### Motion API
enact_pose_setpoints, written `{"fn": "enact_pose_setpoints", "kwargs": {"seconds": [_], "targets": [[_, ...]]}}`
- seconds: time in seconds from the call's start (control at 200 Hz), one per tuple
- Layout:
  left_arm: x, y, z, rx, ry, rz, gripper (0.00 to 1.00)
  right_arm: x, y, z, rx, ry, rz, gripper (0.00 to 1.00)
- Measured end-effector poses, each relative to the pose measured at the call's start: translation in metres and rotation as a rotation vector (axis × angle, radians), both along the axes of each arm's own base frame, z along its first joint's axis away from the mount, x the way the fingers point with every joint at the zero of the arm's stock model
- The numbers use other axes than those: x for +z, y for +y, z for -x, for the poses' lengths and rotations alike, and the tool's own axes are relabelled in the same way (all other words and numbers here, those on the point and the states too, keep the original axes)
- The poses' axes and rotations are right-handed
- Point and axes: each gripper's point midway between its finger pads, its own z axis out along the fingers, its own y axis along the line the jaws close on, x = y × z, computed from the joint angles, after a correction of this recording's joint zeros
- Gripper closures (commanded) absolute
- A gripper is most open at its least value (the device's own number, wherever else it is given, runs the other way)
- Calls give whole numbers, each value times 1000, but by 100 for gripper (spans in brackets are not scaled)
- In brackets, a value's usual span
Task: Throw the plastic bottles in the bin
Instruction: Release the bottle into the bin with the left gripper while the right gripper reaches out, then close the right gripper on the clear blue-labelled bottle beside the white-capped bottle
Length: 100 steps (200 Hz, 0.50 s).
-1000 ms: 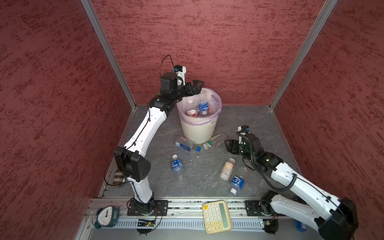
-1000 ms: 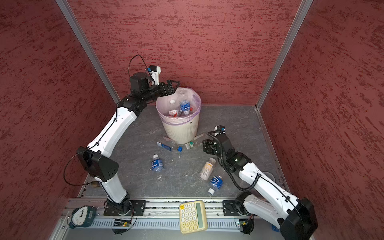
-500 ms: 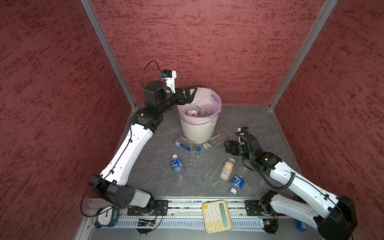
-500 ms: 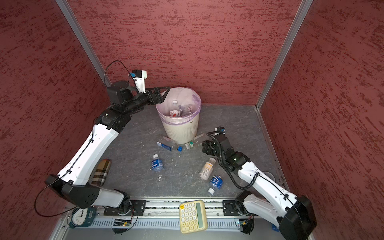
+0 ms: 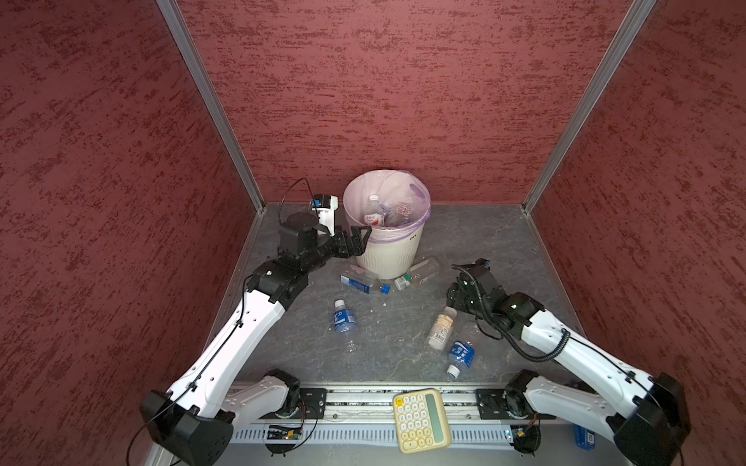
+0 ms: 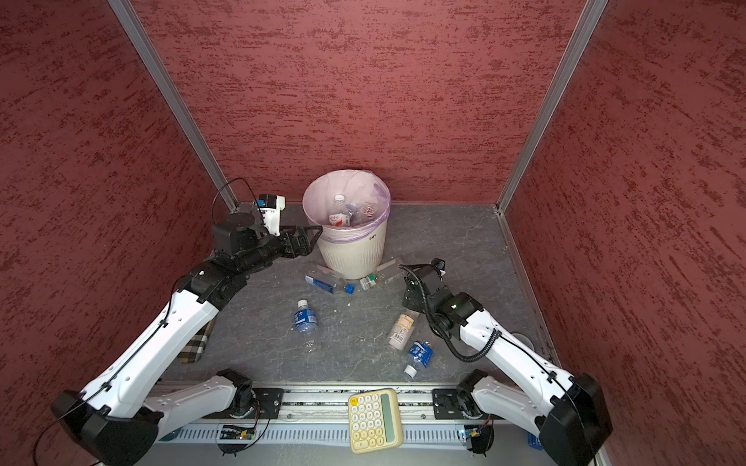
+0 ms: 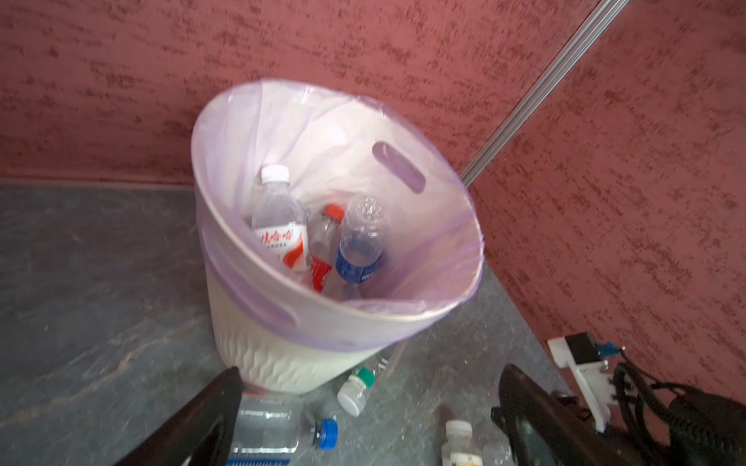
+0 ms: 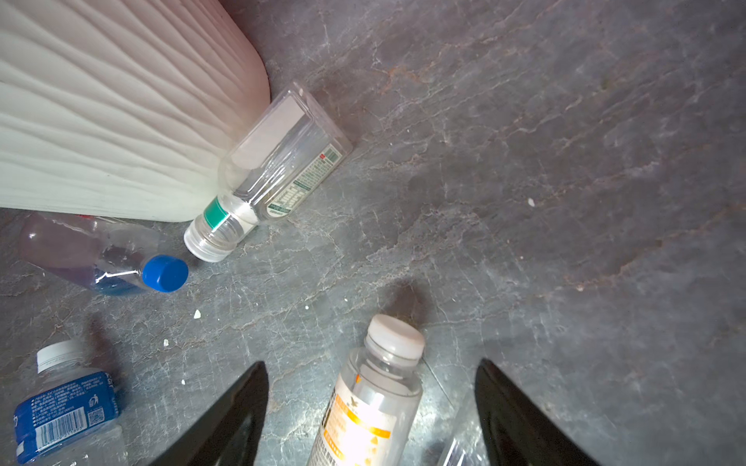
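The bin (image 5: 393,252) (image 7: 282,363) stands at the back wall, and three plastic bottles (image 7: 278,226) lie inside it. My left gripper (image 5: 360,242) (image 7: 371,373) hangs open and empty beside the bin's left side. Several more bottles lie on the floor: a blue-capped one (image 5: 363,283), a green-banded one (image 5: 415,272) (image 8: 278,165) against the bin's base, and two with blue labels (image 5: 344,321) (image 5: 461,355). My right gripper (image 5: 455,299) (image 8: 373,365) is open low over an orange-labelled, white-capped bottle (image 8: 371,407) (image 5: 441,329), which lies between the fingers untouched.
A yellow calculator (image 5: 422,419) rests on the front rail. A plaid cloth (image 6: 197,343) lies on the floor under the left arm. Red walls close in the back and both sides.
My left arm has drawn back from above the bin and dropped down to its left side. The blue-labelled bottle has sunk into the bin. The right gripper has come down towards the orange-labelled bottle.
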Motion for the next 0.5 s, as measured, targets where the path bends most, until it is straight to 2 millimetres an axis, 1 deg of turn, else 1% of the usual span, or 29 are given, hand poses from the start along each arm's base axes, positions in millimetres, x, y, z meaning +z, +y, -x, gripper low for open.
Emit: {"fn": "enact_pose_setpoints", "kwargs": {"seconds": [0.155, 0.25, 0.391, 0.501], "targets": [[-41, 6, 19, 8, 73, -41, 1, -3, -5, 15, -42, 41, -4, 19], [-60, 8, 27, 11, 114, -53, 1, -4, -9, 26, -73, 68, -7, 19], [-74, 7, 33, 8, 146, -57, 1, -9, -13, 38, -112, 106, -21, 19], [-82, 5, 35, 1, 160, -61, 1, -27, -17, 50, -129, 160, -10, 19]]}}
